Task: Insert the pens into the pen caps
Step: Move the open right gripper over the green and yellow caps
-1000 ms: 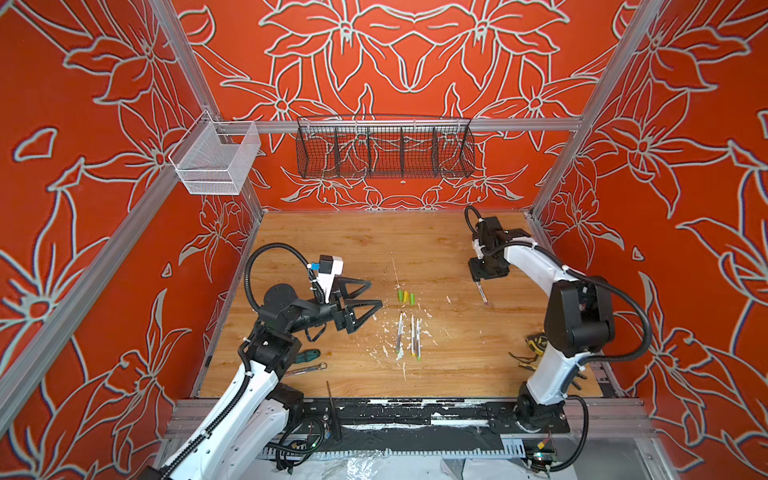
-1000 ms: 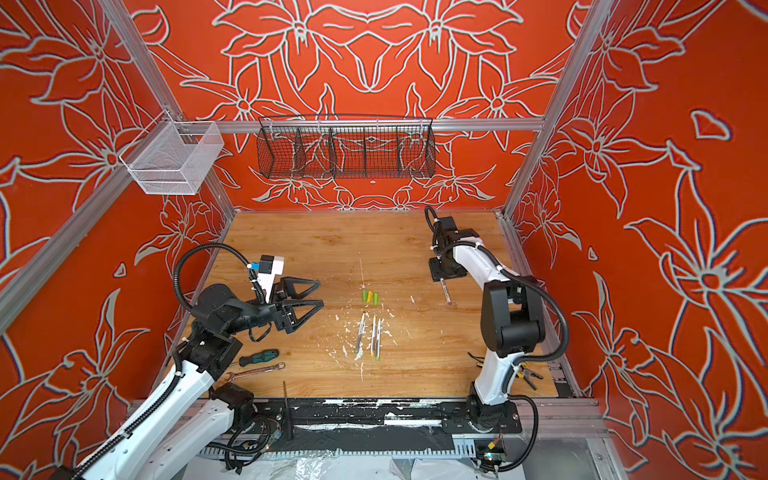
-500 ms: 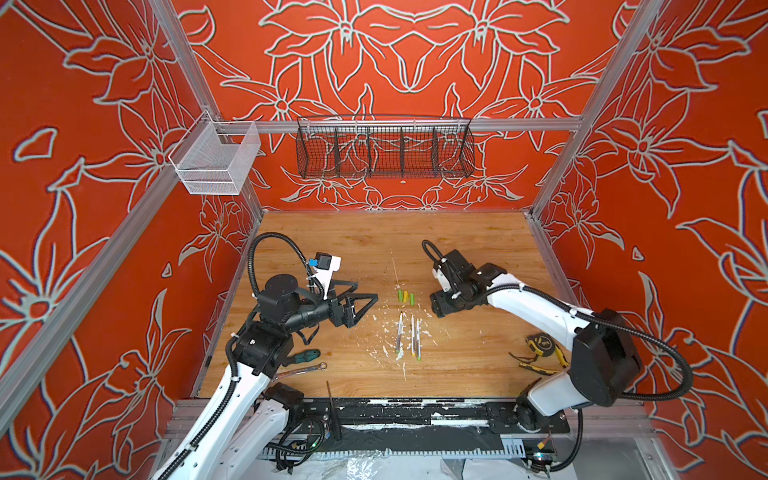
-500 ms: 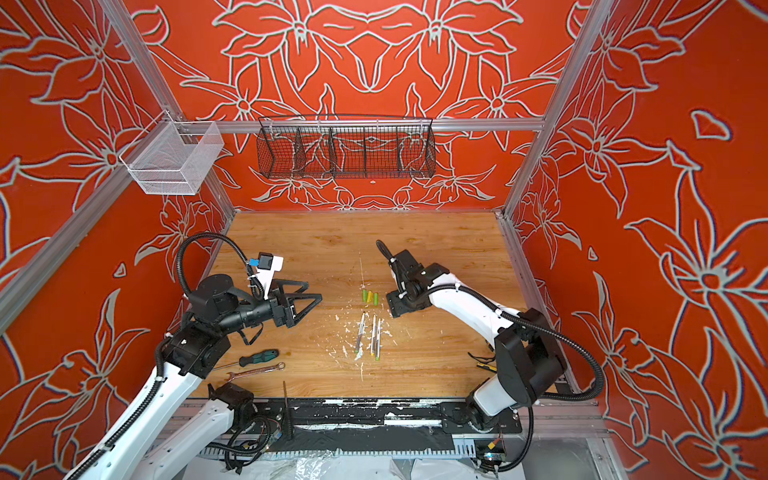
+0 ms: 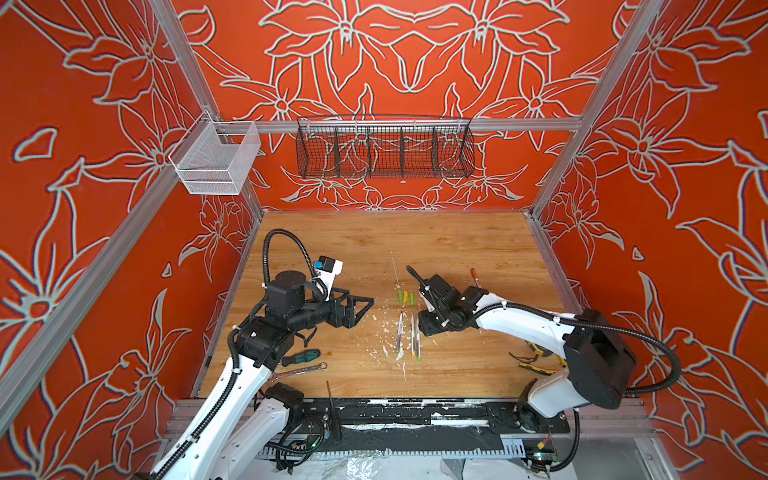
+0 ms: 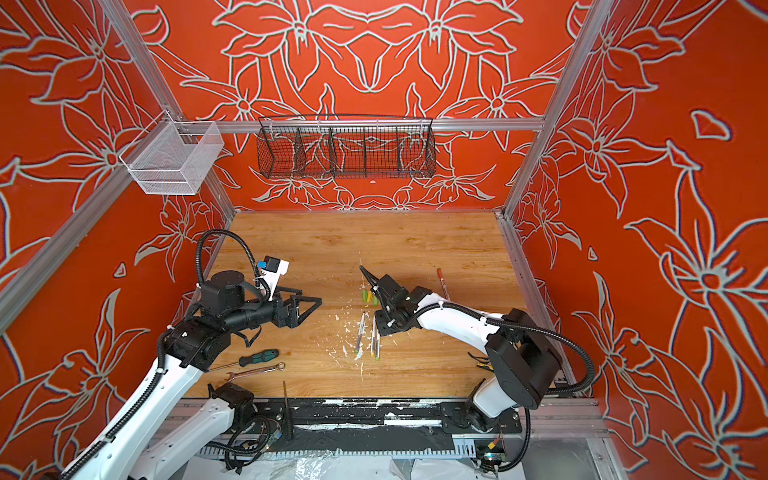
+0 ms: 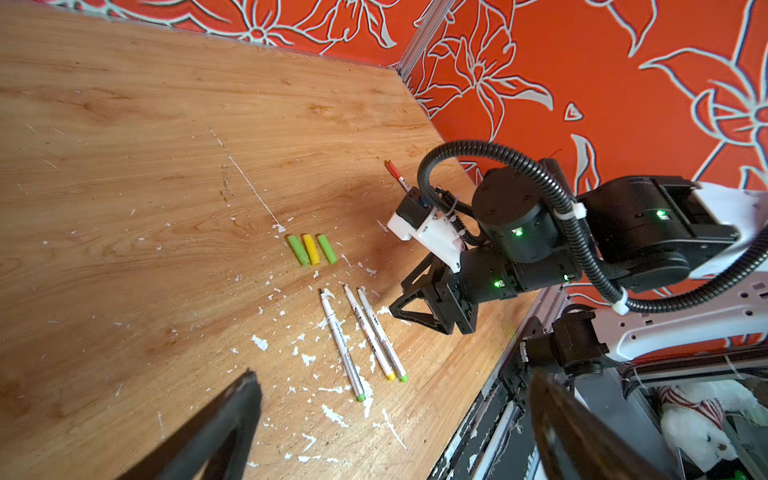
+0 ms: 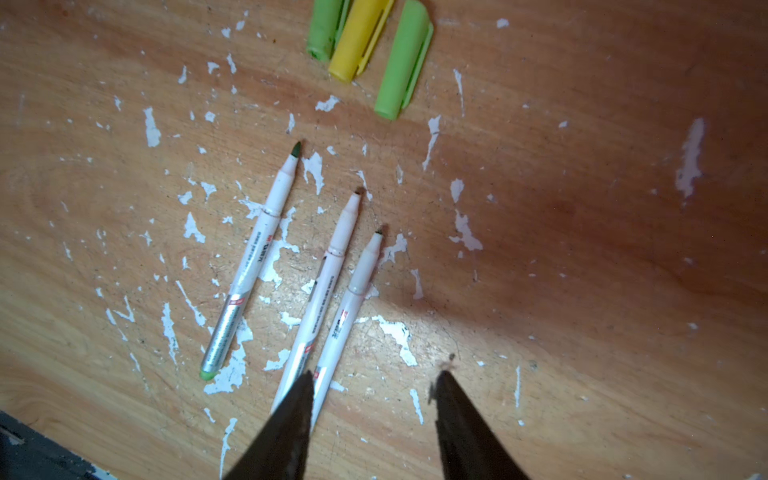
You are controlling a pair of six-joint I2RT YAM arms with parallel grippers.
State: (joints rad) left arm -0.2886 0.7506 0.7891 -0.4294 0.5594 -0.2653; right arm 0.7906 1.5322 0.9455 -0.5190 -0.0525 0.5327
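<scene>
Nearby, screwdriver [image 5: 305,356] beside wrench [image 5: 299,371], flecks [image 7: 260,343] around pens [image 5: 409,338]

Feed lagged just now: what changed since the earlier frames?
The right gripper swung from the far right rear to the centre and is now open over the three uncapped pens. The red pen lies where the gripper had been. The three caps, those pens and the open left gripper stayed put.

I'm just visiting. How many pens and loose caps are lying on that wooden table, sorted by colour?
Green caps: 2
Yellow cap: 1
White pens lying together, tips bare: 3
Pen with a red end, lying apart: 1
Total: 7
</scene>
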